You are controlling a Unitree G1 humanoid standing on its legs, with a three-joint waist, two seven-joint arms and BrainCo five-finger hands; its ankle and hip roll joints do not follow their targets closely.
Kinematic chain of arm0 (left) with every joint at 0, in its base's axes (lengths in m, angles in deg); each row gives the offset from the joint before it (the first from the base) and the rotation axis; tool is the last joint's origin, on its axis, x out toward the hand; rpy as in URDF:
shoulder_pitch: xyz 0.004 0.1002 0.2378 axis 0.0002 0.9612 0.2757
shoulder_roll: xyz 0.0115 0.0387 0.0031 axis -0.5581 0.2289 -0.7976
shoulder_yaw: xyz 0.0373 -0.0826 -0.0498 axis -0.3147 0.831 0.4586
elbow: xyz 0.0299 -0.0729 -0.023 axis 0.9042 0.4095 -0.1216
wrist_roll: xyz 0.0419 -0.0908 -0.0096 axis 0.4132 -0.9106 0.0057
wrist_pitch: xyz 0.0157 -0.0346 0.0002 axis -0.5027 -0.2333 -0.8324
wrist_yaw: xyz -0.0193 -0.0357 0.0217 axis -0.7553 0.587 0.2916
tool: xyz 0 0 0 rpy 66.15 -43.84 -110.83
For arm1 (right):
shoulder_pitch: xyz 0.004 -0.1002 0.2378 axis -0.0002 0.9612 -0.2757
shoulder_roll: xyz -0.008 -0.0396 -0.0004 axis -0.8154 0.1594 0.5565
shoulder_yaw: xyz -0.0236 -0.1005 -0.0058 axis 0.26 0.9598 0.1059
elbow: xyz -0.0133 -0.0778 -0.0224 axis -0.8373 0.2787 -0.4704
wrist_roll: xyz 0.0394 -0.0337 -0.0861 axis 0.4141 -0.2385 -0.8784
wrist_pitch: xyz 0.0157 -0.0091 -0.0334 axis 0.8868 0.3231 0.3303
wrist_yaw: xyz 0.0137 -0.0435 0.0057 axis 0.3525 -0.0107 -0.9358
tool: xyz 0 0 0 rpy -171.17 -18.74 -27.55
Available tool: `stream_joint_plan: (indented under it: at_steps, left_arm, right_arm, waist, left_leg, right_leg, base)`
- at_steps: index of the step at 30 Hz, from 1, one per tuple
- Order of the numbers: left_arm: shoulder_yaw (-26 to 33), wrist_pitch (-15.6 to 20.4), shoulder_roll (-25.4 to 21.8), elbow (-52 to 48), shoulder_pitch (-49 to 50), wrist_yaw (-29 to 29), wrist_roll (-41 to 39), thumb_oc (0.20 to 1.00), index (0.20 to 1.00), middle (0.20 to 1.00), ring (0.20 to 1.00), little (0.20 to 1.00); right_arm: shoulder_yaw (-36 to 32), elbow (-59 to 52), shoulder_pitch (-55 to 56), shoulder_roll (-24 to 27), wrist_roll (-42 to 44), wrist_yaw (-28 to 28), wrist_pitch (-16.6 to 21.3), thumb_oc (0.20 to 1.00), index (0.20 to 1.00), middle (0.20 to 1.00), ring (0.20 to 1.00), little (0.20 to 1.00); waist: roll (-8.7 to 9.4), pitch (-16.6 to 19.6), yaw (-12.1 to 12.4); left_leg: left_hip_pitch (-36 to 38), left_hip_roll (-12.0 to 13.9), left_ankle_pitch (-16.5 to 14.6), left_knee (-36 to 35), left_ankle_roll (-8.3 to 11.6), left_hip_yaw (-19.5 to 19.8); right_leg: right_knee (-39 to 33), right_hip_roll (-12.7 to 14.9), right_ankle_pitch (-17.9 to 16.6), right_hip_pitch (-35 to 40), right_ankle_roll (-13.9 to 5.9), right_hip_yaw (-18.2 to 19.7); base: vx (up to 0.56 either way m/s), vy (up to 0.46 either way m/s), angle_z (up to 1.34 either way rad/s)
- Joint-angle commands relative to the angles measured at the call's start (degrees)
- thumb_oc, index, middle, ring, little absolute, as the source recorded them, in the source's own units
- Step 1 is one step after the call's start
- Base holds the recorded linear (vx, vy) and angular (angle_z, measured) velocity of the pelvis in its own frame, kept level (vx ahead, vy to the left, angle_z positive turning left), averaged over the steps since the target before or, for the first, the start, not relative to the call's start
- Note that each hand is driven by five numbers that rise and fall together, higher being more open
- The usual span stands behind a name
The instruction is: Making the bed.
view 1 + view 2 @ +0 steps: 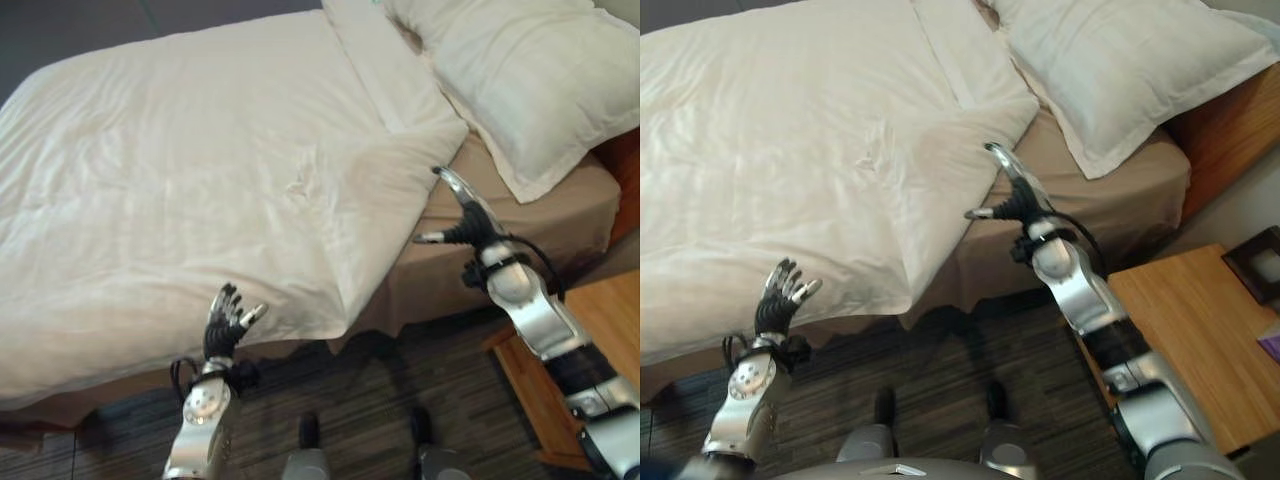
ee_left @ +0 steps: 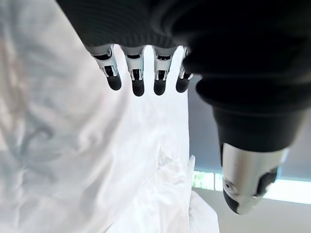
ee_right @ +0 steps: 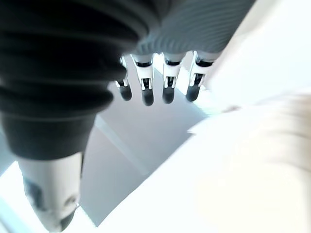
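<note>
A white duvet (image 1: 200, 170) covers most of the bed, and its near corner (image 1: 440, 135) lies folded over a tan sheet (image 1: 520, 200). A white pillow (image 1: 530, 80) rests at the head of the bed. My left hand (image 1: 225, 325) is raised at the duvet's near edge, open with fingers (image 2: 138, 82) spread, holding nothing. My right hand (image 1: 468, 222) hovers just below the duvet corner over the tan sheet. It is open, with straight fingers (image 3: 146, 90) and the thumb apart, and is not touching the cloth.
A wooden nightstand (image 1: 1200, 340) stands to the right of the bed with a dark item (image 1: 1255, 262) on it. The wooden headboard (image 1: 1230, 120) rises behind the pillow. Dark plank flooring runs along the bed's near side.
</note>
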State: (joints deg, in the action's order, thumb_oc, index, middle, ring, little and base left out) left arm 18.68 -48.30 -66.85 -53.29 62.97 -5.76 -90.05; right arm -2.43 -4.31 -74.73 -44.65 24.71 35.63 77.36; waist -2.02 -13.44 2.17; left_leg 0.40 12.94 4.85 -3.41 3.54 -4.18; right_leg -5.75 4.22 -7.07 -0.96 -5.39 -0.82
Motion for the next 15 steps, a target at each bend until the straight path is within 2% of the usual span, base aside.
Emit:
stream_joint_plan:
  at_steps: [1, 2, 3, 4, 5, 6, 7, 8, 9, 11, 15]
  left_arm:
    - [0.93, 3.65, -5.36, -1.46, -2.21, 0.18, -3.22, 1.0, 1.0, 1.0, 1.0, 1.0]
    - [0.61, 3.3, -5.99, -1.04, -2.01, -0.19, -2.84, 1.0, 1.0, 1.0, 1.0, 1.0]
    - [0.64, 3.28, -6.53, -0.85, -1.81, -0.47, -2.33, 1.0, 1.0, 1.0, 1.0, 1.0]
    - [0.92, 2.87, -7.19, 0.31, -1.57, -0.11, -1.64, 1.0, 1.0, 1.0, 1.0, 1.0]
    - [1.66, 2.02, -8.48, 1.38, -0.22, -0.89, -0.47, 1.0, 1.0, 1.0, 1.0, 1.0]
    - [1.68, 1.61, -8.87, 0.66, 1.25, -2.1, -0.38, 1.0, 1.0, 1.0, 1.0, 1.0]
    - [1.39, 1.31, -10.02, 0.64, 0.52, -1.9, -0.13, 1.0, 1.0, 1.0, 1.0, 1.0]
    - [0.79, 0.99, -11.64, 1.81, -1.5, -1.92, 0.28, 1.0, 1.0, 1.0, 1.0, 1.0]
    - [0.56, 0.55, -13.19, 2.02, -2.24, -2.45, 0.42, 1.0, 1.0, 1.0, 1.0, 1.0]
    - [0.88, 1.3, -15.19, 3.26, -4.75, -1.75, 1.18, 1.0, 1.0, 1.0, 1.0, 1.0]
    - [0.62, 2.51, -17.33, 5.2, -7.19, -1.45, -0.61, 1.0, 1.0, 1.0, 1.0, 1.0]
  right_arm:
    - [1.78, 6.86, -10.91, -0.89, -5.49, -3.09, 0.6, 1.0, 1.0, 1.0, 1.0, 1.0]
    - [2.03, 8.7, -11.84, -0.61, -6.29, -3.54, 0.24, 1.0, 1.0, 1.0, 1.0, 1.0]
    - [2.08, 10.05, -12.22, -0.27, -6.56, -3.73, 0.02, 1.0, 1.0, 1.0, 1.0, 1.0]
    - [1.97, 12.25, -11.67, 0.35, -6.29, -4.2, -0.17, 1.0, 1.0, 1.0, 1.0, 1.0]
    - [1.4, 15.49, -11.46, 0.94, -6.45, -3.44, -0.91, 1.0, 1.0, 1.0, 1.0, 1.0]
    - [1.27, 15.71, -10.41, 0.42, -6.06, -3.09, -0.9, 1.0, 1.0, 1.0, 1.0, 1.0]
    - [0.14, 17.06, -10.92, 1.04, -6.36, -3.79, -1.24, 1.0, 1.0, 1.0, 1.0, 1.0]
    - [-0.6, 19.59, -10.63, 1.74, -5.54, -4.23, -1.29, 1.0, 1.0, 1.0, 1.0, 1.0]
    - [-0.45, 19.91, -11.29, 2.57, -5.11, -4.27, -1.9, 1.0, 1.0, 1.0, 1.0, 1.0]
    - [-1.35, 23.43, -14.12, 3.64, -4.5, -5.38, -2.52, 1.0, 1.0, 1.0, 1.0, 1.0]
    - [0.75, 28.51, -21.28, 5.61, -4.25, -8.03, -3.41, 1.0, 1.0, 1.0, 1.0, 1.0]
  waist:
    - [4.74, 0.75, 3.4]
    - [4.79, 0.35, 3.53]
    - [4.73, 0.15, 3.7]
    - [4.33, 0.0, 4.47]
    - [3.47, 0.43, 4.64]
    - [3.16, 0.51, 4.82]
    - [3.56, 0.39, 5.11]
    - [3.71, -0.14, 4.88]
    - [3.46, -1.08, 4.24]
    - [2.82, -2.76, 2.76]
    - [1.97, -3.29, 1.55]
  left_leg:
    - [2.02, 2.18, -3.6, 7.96, 4.2, -16.66]
    - [0.2, 0.74, -4.41, 10.03, 3.38, -19.1]
    - [-1.57, -0.49, -4.67, 11.28, 3.03, -19.86]
    - [-3.16, -1.53, -3.92, 10.31, 3.24, -18.41]
    - [-1.37, -0.58, -4.14, 7.98, 3.24, -19.05]
    - [-1.17, -1.74, -3.37, 6.43, 2.56, -17.28]
    - [-1.1, -2.4, -3.04, 5.2, 2.34, -15.49]
    - [-1.44, -2.44, -2.47, 3.81, 2.16, -15.14]
    - [-1.98, -3.16, -2.15, 2.39, 1.36, -13.93]
    - [-2.44, -3.5, -1.48, -0.38, 1.28, -12.78]
    - [-3.47, -4.57, -1.9, -1.59, 1.82, -9.56]
  right_leg:
    - [0.75, 7.34, 9.38, 3.21, -0.38, -12.18]
    - [0.75, 7.43, 9.64, 4.32, -0.23, -13.54]
    - [0.75, 7.41, 9.83, 5.01, -0.14, -14.35]
    - [0.75, 7.09, 10.12, 5.62, -0.32, -14.8]
    - [0.75, 6.86, 11.1, 7.15, -0.11, -17.95]
    - [0.76, 6.69, 11.0, 7.77, -0.15, -18.44]
    - [1.73, 7.07, 10.54, 8.08, -0.05, -19.95]
    - [6.03, 7.71, 11.3, 6.68, 0.14, -21.71]
    - [10.84, 7.95, 11.8, 3.37, -0.54, -21.07]
    - [15.19, 8.22, 12.24, -2.26, -1.59, -15.78]
    - [7.56, 7.73, 9.26, -6.89, -2.06, -3.83]
  base:
    - [0.01, -0.187, 1.23]
    - [0.04, -0.136, 1.59]
    - [0.08, -0.071, 1.35]
    - [0.12, -0.07, 1.36]
    - [0.17, 0.032, 1.15]
    - [0.12, -0.003, 1.23]
    - [0.04, 0.028, 1.13]
    - [-0.03, -0.047, 1.2]
    - [-0.08, 0.008, 1.09]
    - [-0.1, 0.055, 0.93]
    - [0.13, -0.047, 0.59]
